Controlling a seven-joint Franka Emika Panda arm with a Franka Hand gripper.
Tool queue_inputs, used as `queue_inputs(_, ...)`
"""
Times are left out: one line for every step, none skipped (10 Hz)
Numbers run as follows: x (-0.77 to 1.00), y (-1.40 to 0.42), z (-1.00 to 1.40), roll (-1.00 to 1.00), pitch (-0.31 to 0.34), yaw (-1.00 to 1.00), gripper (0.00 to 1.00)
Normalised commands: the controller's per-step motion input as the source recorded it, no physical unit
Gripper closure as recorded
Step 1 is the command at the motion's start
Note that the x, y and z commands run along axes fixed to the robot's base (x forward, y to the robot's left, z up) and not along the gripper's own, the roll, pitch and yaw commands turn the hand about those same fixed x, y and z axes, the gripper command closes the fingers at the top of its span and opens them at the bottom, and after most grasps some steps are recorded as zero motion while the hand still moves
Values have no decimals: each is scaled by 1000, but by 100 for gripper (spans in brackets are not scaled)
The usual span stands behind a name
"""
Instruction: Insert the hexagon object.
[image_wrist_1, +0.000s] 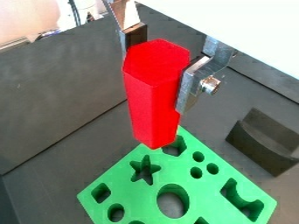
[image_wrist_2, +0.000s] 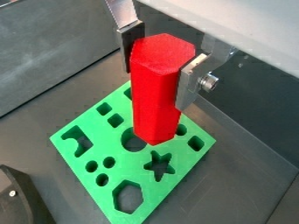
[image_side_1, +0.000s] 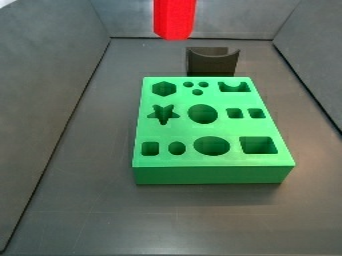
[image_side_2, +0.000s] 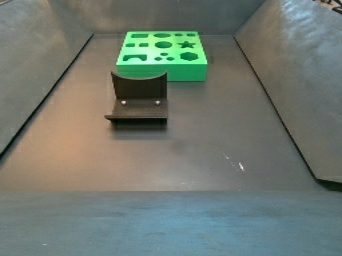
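Claw (image_wrist_2: 160, 59) grips matte red hexagon object (image_wrist_2: 158, 87) upright, top of side frame; we'd align w/ green block's (image_side_1: 211, 130) hex hole, lower straight.

A green block (image_side_1: 211, 130) lies flat on the dark desk (image_side_2: 201, 190). Its top is cut with shaped holes, among them a star (image_side_1: 163, 114) and a large circle (image_side_1: 202, 113). A dark grey curved holder (image_side_2: 138, 97) stands just beside one edge of the block. Dark walls (image_side_1: 60, 90) enclose the desk.
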Motion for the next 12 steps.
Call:
queue_inputs(-166,0,-463,0,0,-937,100)
queue_inputs(-171,334,-403,-30,0,-586,100)
queue_inputs(-200,506,-497,-191,40,-311,100)
queue_inputs(-206,517,-640,-249,91,-289,100)
queue_inputs(-154,157,-660,-143,143,-697,100)
queue_inputs(-26,0,-483,-11,123,-969,100)
queue_inputs(0,0,-363,-69,60,-994,100)
queue_inputs(0,0,-340,-87,23,-974,100)
queue_inputs(0,-9,-400,-184,0,-840,100)
queue_inputs(0,63,-109,-467,86,-420,100)
queue_inputs(66,523,-66,-500,57,0,100)
queue_inputs(137,629,-143,-500,46,0,100)
